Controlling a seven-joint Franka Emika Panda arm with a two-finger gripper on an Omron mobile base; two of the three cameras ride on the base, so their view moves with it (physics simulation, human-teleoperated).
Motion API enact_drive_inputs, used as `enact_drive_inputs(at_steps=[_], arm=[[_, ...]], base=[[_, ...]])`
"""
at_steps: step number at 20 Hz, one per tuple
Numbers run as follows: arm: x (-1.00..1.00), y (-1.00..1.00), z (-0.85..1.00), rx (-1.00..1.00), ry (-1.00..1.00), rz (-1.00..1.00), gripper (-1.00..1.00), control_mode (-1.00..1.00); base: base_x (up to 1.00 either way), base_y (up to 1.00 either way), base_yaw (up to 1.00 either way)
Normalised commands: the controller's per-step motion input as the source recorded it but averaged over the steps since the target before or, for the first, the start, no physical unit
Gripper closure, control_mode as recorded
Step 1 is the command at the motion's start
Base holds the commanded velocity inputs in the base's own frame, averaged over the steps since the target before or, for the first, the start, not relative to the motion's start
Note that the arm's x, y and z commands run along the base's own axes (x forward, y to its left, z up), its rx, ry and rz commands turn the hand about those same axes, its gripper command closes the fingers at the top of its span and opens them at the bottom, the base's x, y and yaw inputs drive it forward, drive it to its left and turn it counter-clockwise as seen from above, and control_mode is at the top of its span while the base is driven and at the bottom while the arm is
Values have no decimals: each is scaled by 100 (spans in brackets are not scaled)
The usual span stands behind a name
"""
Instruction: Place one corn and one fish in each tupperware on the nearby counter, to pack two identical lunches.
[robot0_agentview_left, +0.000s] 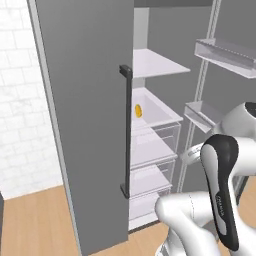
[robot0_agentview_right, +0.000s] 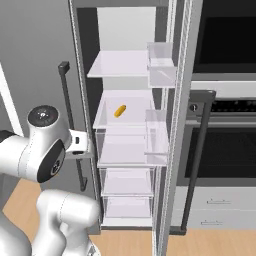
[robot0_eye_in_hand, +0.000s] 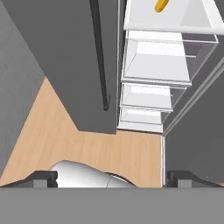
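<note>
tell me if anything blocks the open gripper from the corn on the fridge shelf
Nothing visible does. The corn lies alone on its shelf in the open fridge, and the gripper is open, high in front of the fridge.

The fridge (robot0_agentview_right: 125, 150) is cut off at the top edge in both base views, so its upper part is out of frame. The closed left door (robot0_agentview_left: 85, 125) hides whatever lies behind it. The corn (robot0_eye_in_hand: 160, 5) is clipped by the top edge of the hand view. On its shelf (robot0_agentview_left: 155, 112) the cob is too small for any surface detail to be made out.
</note>
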Motion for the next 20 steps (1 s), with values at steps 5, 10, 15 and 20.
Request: enact_drive_inputs(at_steps=[5,10,15,20], arm=[[0,0,0,0,0,0,-100,100],[0,0,0,0,0,0,-100,100],[0,0,0,0,0,0,-100,100],[0,0,0,0,0,0,-100,100]], base=[[37,-6,-4],[16,-17,0],[22,-29,0],[23,-23,0]])
